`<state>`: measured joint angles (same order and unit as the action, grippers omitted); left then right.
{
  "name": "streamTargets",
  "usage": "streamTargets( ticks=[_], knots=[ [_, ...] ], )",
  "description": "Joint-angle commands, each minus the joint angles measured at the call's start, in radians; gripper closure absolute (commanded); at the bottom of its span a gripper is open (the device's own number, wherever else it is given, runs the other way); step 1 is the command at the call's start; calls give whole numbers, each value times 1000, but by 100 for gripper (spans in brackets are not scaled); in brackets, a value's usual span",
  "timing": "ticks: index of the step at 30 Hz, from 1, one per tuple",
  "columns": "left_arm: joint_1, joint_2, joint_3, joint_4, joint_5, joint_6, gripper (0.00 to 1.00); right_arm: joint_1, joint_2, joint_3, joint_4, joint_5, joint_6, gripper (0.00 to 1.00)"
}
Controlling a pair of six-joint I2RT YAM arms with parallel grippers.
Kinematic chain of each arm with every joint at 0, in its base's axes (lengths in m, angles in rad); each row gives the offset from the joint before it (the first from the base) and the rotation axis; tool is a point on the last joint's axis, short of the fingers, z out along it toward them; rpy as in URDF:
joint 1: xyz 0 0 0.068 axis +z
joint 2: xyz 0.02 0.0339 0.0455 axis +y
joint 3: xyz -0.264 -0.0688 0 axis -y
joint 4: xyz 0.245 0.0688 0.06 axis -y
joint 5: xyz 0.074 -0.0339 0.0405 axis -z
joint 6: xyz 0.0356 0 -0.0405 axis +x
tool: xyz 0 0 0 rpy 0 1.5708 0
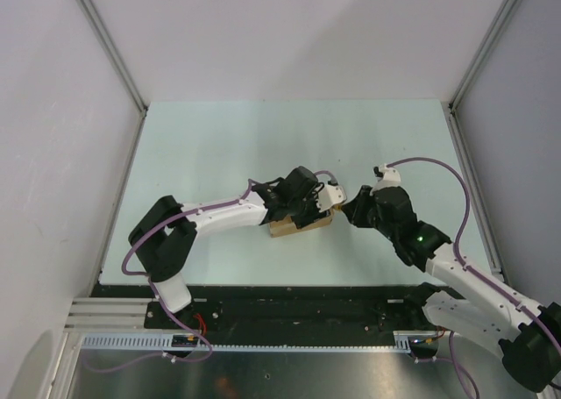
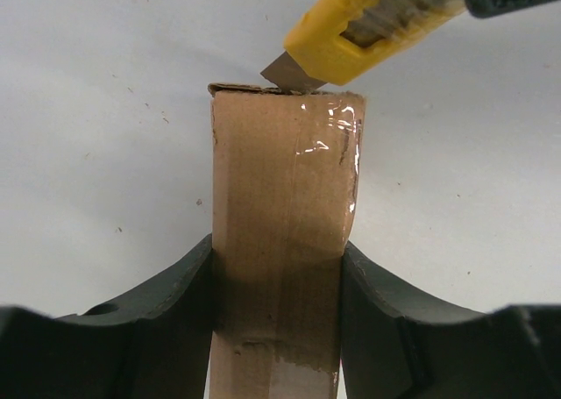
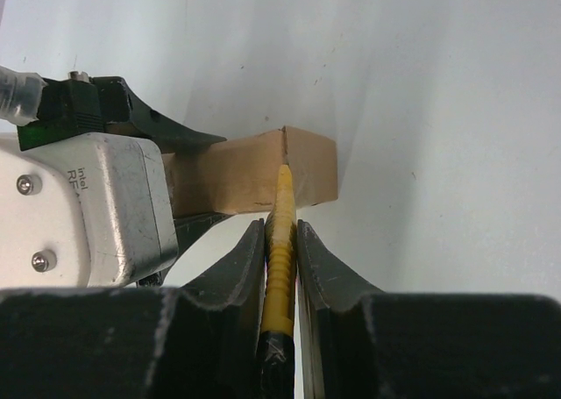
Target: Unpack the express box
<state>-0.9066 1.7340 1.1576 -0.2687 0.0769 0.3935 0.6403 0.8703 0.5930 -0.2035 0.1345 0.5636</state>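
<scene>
Top external: express box lies about mid-table, long axis roughly left-right. Left gripper is on top of the box and covers most of it; only the near long side and the right end show. Right gripper sits just off the box's right end, pointing at it.

Left wrist: left claw is half-spread and clamped on the box, one black finger pressed on each long side, at the box's rear half. Brown cardboard, with clear glossy tape along the top face and over the far end. Yellow utility knife comes in from beyond the box's far end, upper right. Its blade touches the far top edge, right at the end flap.

Right wrist: right claw is narrow, pinching the knife by its handle, knife edge-on between the pads. Knife tip meets the box at the corner where two faces join. Left gripper's silver camera housing is to the left of the box and hides that end of it.

Can't tell if the box rests on the table or is held just clear of it.
</scene>
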Motion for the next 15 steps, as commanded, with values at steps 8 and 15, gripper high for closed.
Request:
streamTargets(
  ticks=[8,15],
  knots=[
    [52,71,-13,-17,-34,24,74,-1,-30,18,-269,-243,-28,100],
    [72,85,-12,-24,-28,24,76,-10,-62,22,-323,-265,-33,100]
  ],
)
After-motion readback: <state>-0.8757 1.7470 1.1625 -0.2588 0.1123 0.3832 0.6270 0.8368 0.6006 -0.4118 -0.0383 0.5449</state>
